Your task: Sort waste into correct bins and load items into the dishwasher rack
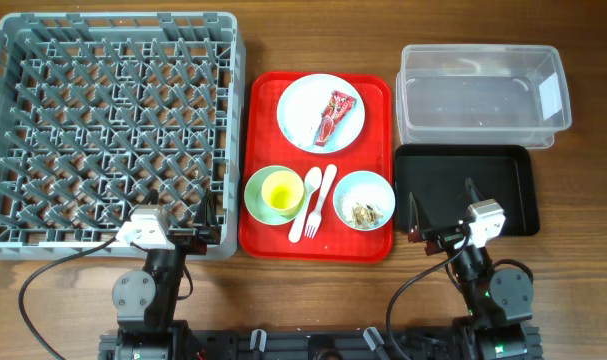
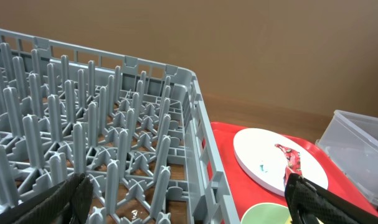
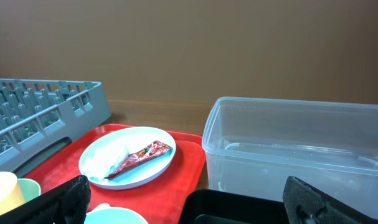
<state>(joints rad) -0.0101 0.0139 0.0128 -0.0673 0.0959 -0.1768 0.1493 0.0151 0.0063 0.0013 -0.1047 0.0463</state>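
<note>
Since everything to be dealt with sits on the red serving tray between the rack and the bins, I would judge the job as not started. The grey dishwasher rack on the left holds nothing among its pegs. On the right, both the clear tub and the black tray in front of it look bare. On the red tray, the pale plate at the far end carries the red snack wrapper and, as the right wrist view shows, a white paper scrap beside it. Nearer, the yellow cup stands inside one green bowl, and the spoon and fork lie side by side next to it. The second bowl holds the crumbly food scraps. The left gripper hangs over the rack's near right corner, fingers spread wide and empty. The right gripper hovers at the near edge of the black tray, likewise spread wide with nothing between its fingers. All of it is left to do: three kinds of waste go to the bins, and the plate, two bowls, cup, fork and spoon go to the rack.
</note>
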